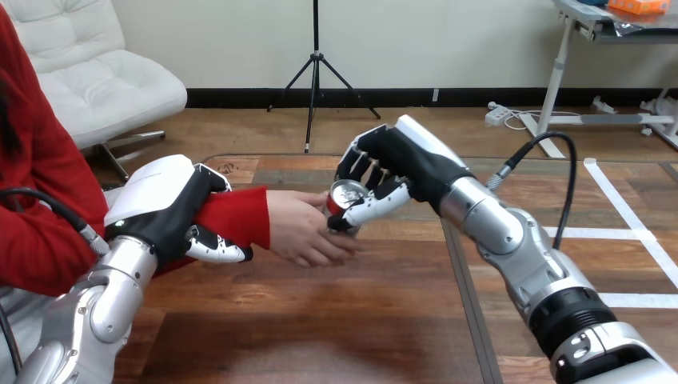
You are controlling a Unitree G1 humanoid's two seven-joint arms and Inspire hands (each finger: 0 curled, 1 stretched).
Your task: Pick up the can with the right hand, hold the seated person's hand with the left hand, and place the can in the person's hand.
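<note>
Your left hand (164, 212) was curled round the wrist (237, 218) to steady the person's hand (304, 230); your right hand (393, 164) was clamped on the can (347, 194), against it.

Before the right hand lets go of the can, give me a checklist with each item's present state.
1. Right hand curled round the can: ok.
2. Left hand curled round the person's wrist, over the red sleeve: ok.
3. Can brought up against the person's hand: ok.
4. Person's fingers closed round the can: cannot tell.
5. Can's top facing up: ok.
</note>
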